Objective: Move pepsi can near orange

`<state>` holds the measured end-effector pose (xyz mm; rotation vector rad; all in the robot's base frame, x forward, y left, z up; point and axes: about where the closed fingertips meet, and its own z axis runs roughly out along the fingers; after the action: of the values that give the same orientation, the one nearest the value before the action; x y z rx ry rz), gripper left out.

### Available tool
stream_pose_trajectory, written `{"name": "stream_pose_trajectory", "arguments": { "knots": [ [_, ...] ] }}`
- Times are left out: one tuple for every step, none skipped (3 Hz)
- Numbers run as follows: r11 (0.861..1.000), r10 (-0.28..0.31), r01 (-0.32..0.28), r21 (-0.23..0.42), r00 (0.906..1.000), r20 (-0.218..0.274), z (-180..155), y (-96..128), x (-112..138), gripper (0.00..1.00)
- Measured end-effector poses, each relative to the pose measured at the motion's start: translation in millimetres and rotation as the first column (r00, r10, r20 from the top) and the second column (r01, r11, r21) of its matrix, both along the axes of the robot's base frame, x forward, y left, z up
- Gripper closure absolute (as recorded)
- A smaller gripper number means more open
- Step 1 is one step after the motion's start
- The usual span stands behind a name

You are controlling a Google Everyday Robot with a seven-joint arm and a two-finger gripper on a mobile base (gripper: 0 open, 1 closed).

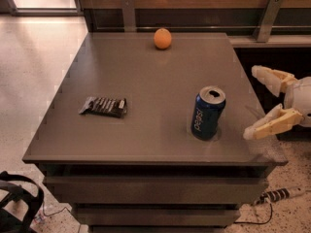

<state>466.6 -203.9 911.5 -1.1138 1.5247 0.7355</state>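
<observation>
The pepsi can (208,112) stands upright on the grey table (146,81), toward its front right. The orange (163,38) sits at the table's far edge, well behind the can. My gripper (252,102) is at the right edge of the table, to the right of the can and apart from it. Its two cream fingers (268,124) are spread wide and hold nothing.
A flat dark snack wrapper (104,106) lies on the left part of the table. A wooden wall with metal brackets (128,12) runs behind the table. A black object (17,203) sits on the floor at lower left, and a cable (277,196) at lower right.
</observation>
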Motion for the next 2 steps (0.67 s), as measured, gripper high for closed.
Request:
{"name": "stream_pose_trajectory", "arguments": {
  "knots": [
    [0.998, 0.002, -0.001, 0.068, 0.9999, -0.01, -10, 7, 4, 0.0],
    [0.994, 0.022, -0.02, 0.11, 0.9996, -0.019, -20, 19, 7, 0.0]
  ]
}}
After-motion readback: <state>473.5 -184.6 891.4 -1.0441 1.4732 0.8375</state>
